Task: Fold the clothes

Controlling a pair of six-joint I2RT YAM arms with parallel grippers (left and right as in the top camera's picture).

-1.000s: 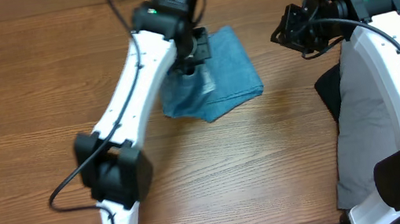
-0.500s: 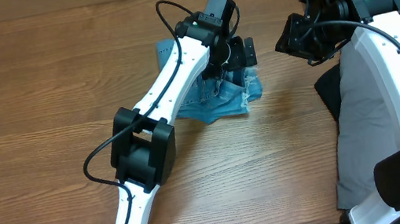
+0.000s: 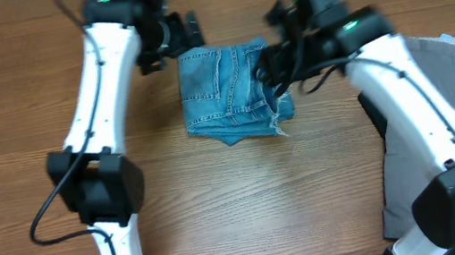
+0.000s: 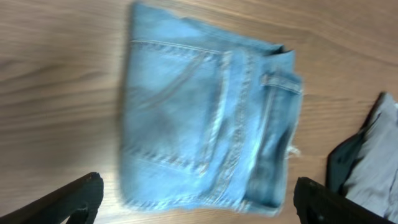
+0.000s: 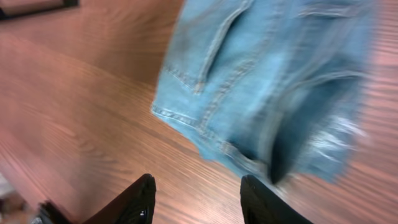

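The clothes in play are light-blue jeans (image 3: pixel 231 91), folded into a compact rectangle at the table's back middle, pocket side up. In the left wrist view the jeans (image 4: pixel 205 124) lie just ahead of my left gripper (image 4: pixel 199 208), which is wide open and holds nothing. Seen from overhead, the left gripper (image 3: pixel 189 35) hovers off the bundle's upper left corner. My right gripper (image 3: pixel 275 68) is over the bundle's right edge. The right wrist view has the right gripper (image 5: pixel 199 205) open above bare wood, with the jeans (image 5: pixel 267 81) and their frayed edge just beyond its fingertips.
Grey trousers (image 3: pixel 451 112) lie at the right edge under the right arm, with a black cloth (image 3: pixel 373 110) poking out at their left side. Both also appear in the left wrist view, grey trousers (image 4: pixel 379 158) and black cloth (image 4: pixel 343 163). Bare wooden table (image 3: pixel 248 206) extends in front.
The left gripper let go of the jeans, opened wide and drew back to the upper left. The right arm swung left to the jeans' right edge, its jaws now closing. The jeans now lie flatter.
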